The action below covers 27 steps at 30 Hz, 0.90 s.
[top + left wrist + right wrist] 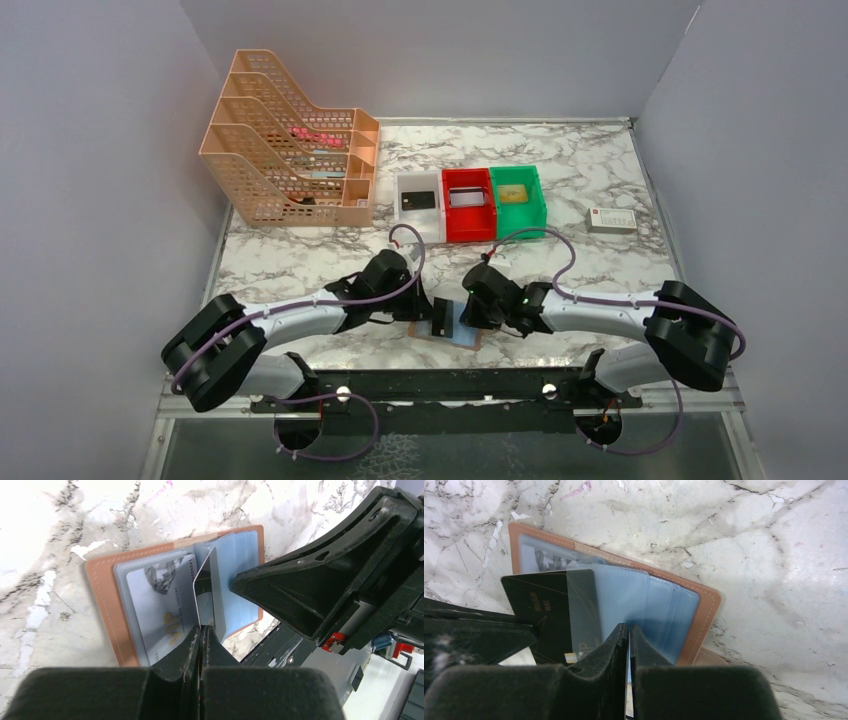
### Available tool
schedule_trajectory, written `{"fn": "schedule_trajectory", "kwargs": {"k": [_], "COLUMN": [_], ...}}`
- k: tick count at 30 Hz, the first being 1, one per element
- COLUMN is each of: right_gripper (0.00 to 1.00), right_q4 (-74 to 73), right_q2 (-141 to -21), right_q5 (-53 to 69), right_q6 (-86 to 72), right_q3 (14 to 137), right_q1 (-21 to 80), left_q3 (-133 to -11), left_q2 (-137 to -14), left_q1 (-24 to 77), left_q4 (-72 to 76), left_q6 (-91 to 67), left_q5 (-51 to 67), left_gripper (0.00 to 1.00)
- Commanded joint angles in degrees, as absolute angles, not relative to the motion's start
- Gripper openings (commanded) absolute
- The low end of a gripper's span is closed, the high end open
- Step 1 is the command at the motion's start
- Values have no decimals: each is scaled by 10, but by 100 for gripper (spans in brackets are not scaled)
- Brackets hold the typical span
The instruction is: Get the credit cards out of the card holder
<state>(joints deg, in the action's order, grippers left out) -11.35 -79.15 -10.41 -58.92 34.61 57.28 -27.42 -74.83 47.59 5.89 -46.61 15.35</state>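
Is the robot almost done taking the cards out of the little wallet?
About partway. Done: the white bin, red bin and green bin each seem to hold a card. In hand: the left pincer is shut on a black card, partly out of the card holder, while the right pincer pinches its blue flap. To do: a silver VIP card sits in its sleeve.

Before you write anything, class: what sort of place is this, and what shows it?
Probably a robot test cell, not a home: plain grey walls box in a marble-patterned table, two arms are bolted at its near edge, and plastic bins sit lined up like props.
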Motion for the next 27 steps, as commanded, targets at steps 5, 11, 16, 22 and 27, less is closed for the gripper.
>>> {"fn": "schedule_trajectory", "kwargs": {"k": [5, 11, 16, 22, 27], "right_gripper": [12, 19, 23, 20, 20], "right_q4": [-184, -115, -29, -82, -124], "right_q2": [-731, -660, -686, -804, -824], "right_q5": [-135, -90, -14, -34, -69], "right_q6": [-556, -517, -489, -495, -507], "right_q3": [348, 341, 345, 400, 394], "right_q1": [572, 572, 572, 572, 572], "left_q3": [-291, -299, -299, -303, -316], "left_q2": [-720, -695, -688, -693, -661], "left_q1": [457, 455, 454, 454, 454], "left_q4": [21, 1, -5, -10, -63], "left_q6": [-430, -424, -421, -420, -407], "left_q5": [144, 132, 129, 133, 73], "left_gripper": [0, 0, 0, 0, 0]}}
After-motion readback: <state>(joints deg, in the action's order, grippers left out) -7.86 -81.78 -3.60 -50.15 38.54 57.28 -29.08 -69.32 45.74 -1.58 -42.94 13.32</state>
